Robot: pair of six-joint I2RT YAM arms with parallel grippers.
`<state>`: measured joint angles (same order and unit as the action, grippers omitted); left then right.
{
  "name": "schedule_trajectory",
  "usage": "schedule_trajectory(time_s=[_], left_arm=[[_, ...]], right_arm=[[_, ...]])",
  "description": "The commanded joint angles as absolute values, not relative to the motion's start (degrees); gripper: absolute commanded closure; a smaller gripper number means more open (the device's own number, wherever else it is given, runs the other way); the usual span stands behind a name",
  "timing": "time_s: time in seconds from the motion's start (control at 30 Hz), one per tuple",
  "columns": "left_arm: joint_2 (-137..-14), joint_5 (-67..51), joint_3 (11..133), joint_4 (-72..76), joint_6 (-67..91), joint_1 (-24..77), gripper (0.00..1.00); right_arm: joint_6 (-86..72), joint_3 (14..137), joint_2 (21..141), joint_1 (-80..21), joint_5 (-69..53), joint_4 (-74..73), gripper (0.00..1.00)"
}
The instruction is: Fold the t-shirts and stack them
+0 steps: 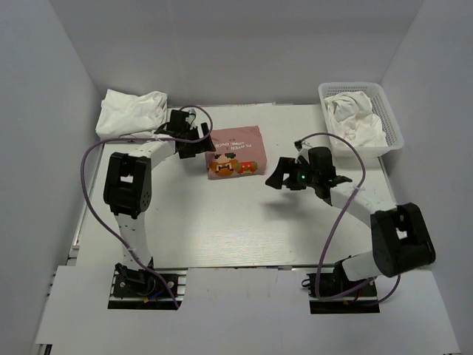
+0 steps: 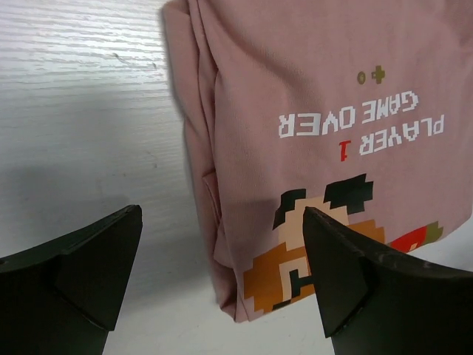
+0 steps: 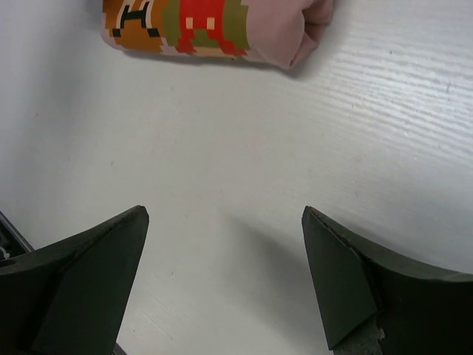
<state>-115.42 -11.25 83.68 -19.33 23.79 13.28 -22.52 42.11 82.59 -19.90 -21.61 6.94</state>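
Observation:
A dusty-pink t-shirt (image 1: 233, 153) lies folded into a small rectangle at the back middle of the table, print side up. In the left wrist view its folded left edge and pixel print (image 2: 295, 111) take up the middle and right of the frame. My left gripper (image 1: 198, 140) (image 2: 222, 214) hovers open over that left edge with nothing held. My right gripper (image 1: 284, 176) (image 3: 225, 211) stands open over bare table to the right of the shirt, whose corner (image 3: 222, 22) shows at the top of the right wrist view. A crumpled white t-shirt (image 1: 131, 112) lies at the back left.
A white plastic basket (image 1: 355, 86) stands at the back right with crumpled white shirts (image 1: 353, 118) inside. Grey walls close in the white table (image 1: 236, 222) on three sides. Purple cables loop from both arms.

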Motion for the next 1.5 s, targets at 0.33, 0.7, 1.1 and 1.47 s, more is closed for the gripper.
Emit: schedule_trajectory(time_s=[0.33,0.7,1.1,1.47], left_arm=[[-125.85,-22.06,86.48,-14.94,21.53,15.20,0.13],[-129.29,-22.33,92.11,-15.91,15.13,17.58,1.00],[-117.61,9.69,106.96,-32.70,-3.33,15.82,1.00],[-116.28,27.50,113.47,-34.72,-15.29,12.31,1.00]], right_arm=[[-23.12,31.03,63.11,-19.60,-10.82,5.89,0.10],[-20.04,28.65,59.50,-19.51,-0.27,4.13,0.10],[-19.42,27.33,58.01,-19.51,7.82,3.43,0.10],[-18.37,28.21,61.25,-19.51,5.46,5.01,0.10]])
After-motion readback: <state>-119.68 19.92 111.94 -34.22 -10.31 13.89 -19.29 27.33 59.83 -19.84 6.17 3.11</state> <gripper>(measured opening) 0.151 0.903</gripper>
